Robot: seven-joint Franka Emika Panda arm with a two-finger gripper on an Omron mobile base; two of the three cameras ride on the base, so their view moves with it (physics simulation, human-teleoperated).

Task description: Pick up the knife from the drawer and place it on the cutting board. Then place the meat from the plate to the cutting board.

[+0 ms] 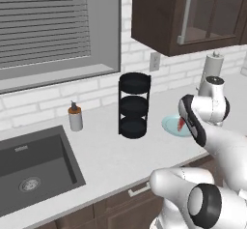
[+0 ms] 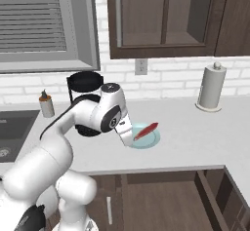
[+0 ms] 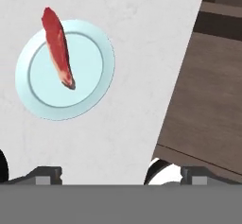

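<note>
From the hand view, the meat (image 3: pixel 58 48) lies across the plate (image 3: pixel 90 95) with one end past the rim, and the jaws stand released and empty near the bench (image 3: pixel 127 133) edge, beside an open drawer (image 3: pixel 208 105). The right base view adds a paper towel roll (image 2: pixel 212 87); the left base view adds the sink (image 1: pixel 34 170) and black tiered rack (image 1: pixel 133 105).

The meat (image 1: pixel 180 123) lies on the plate (image 1: pixel 170 125), just right of the black three-tier rack (image 1: pixel 133 105).
</note>
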